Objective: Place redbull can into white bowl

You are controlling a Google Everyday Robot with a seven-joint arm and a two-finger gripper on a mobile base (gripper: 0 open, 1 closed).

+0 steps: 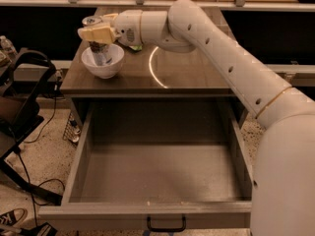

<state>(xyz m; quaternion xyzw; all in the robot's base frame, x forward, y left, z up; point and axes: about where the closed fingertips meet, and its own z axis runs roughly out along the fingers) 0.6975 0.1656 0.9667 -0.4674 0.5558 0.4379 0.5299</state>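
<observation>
**Operator:** Report state of the gripper point(98, 34) and location of the can point(101, 55).

**Technician:** Opening, with jaws releasing the can at its upper body. Standing upright, lower end down inside the bowl point(106, 72) directly beneath the jaws. Cannot tell whether seated on the bowl floor.

**Operator:** Advise on the release.

**Technician:** Judged tall for so shallow a bowl, so expect a lean against the rim now freed. Finish spreading the jaws slowly, only enough to clear. Retract straight up, never sideways, to avoid dragging the bowl across the tabletop point(197, 77). Leave the green bag point(136, 47) just behind the jaws untouched.
</observation>
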